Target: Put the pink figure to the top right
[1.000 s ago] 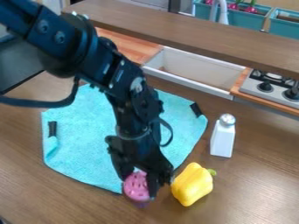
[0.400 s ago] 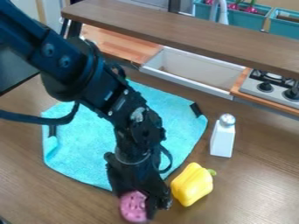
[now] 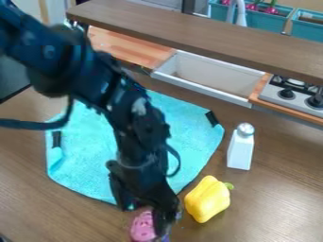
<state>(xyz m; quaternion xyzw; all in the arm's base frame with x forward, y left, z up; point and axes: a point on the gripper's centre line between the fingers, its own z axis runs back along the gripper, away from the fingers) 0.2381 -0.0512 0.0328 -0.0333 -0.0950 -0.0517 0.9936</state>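
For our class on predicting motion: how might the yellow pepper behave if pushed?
The yellow pepper would probably rock or roll unevenly, since it lies on its side with rounded, bulging walls. Its smooth skin could make it somewhat slippery. It would likely hold its shape, as its sides look full, with no sagging.

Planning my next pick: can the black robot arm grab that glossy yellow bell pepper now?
Probably yes: its black tool is open and doesn't seem to hold the pink plastic figure, and nothing covers the pepper.
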